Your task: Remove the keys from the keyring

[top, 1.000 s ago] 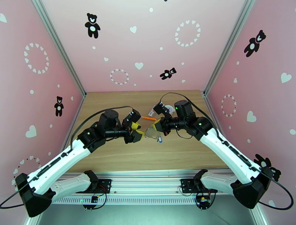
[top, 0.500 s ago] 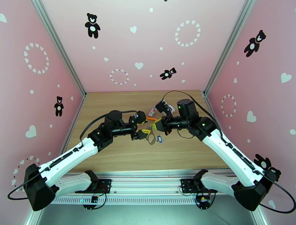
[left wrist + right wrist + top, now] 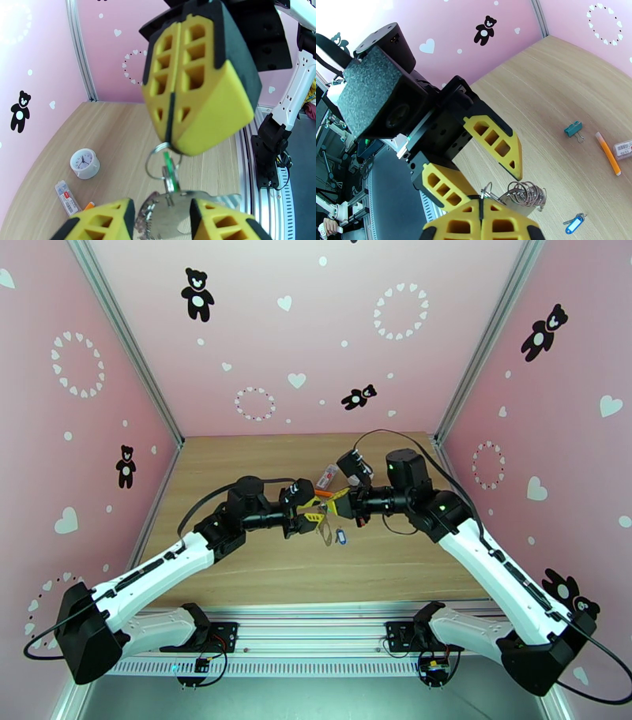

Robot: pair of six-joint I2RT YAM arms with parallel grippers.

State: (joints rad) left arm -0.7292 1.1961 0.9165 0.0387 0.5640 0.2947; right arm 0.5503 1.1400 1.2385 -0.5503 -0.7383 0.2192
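Note:
My right gripper (image 3: 338,505) is shut on a small metal ring (image 3: 157,161) of the keyring (image 3: 322,527), which hangs above the middle of the table. The green key (image 3: 170,175) dangles from that ring. Below it sits the keyring's silver plate and coiled rings (image 3: 526,194). My left gripper (image 3: 162,207) faces the right one, its yellow fingers (image 3: 495,140) apart on either side of the silver plate. The blue key (image 3: 573,224) lies loose on the wood just beneath the grippers (image 3: 341,537).
An orange pen (image 3: 608,153), a teal binder clip (image 3: 573,128) and a small clear labelled box (image 3: 66,196) lie on the table behind the grippers. A white clock (image 3: 84,163) stands farther back. Pink walls close in the wooden table (image 3: 237,469).
My left arm has reached right until its gripper meets the hanging keyring, and its jaws have narrowed. The right gripper stayed shut on the ring, shifting slightly back.

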